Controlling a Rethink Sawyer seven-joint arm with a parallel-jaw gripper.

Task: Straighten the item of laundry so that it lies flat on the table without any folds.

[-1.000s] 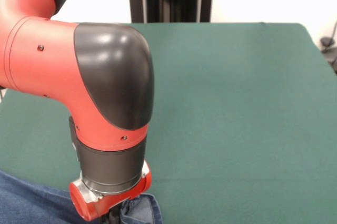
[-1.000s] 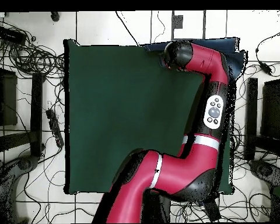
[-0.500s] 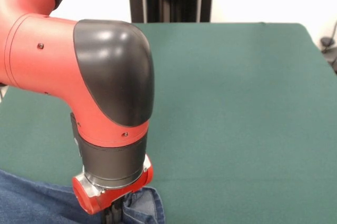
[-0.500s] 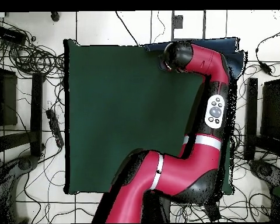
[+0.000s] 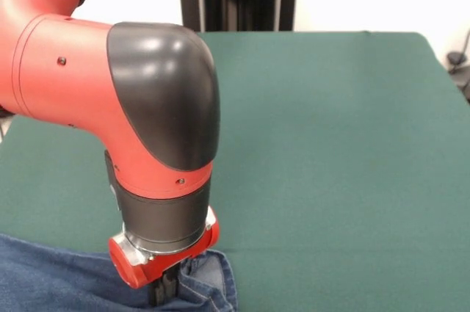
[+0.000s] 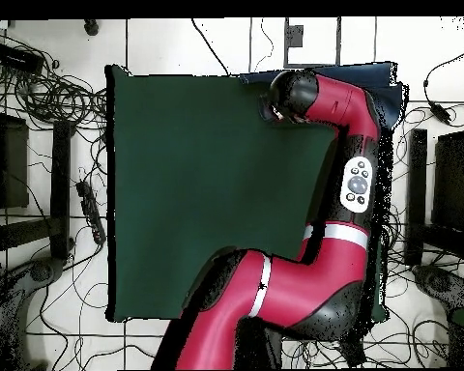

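Jeans (image 5: 66, 283) sit at the tabletop (image 5: 330, 150) corner: in the front view they fill the bottom-left of the green cloth, denim running off the lower and left picture edges, with a raised fold of hem or waistband just right of the pincer. In the overhead view the jeans (image 6: 371, 75) show as a dark blue strip along the tabletop (image 6: 197, 193) top edge at its right corner, mostly hidden under the arm, part of it hanging past the cloth edge. Arm (image 5: 110, 99) reaches down over that corner, red wrist flange directly above the denim. Pincer (image 5: 165, 291) is only a dark stub below the flange, tips going into the fabric at the bottom picture edge; touching the jeans, and it is clenched on cloth, the tips are cut off and buried in folds. In the overhead view the pincer is hidden under the wrist joint. Jeans are bunched near the pincer, not flat. Rest of the tabletop is bare green felt. Floor (image 6: 43, 116) around the tabletop has tangled cables.
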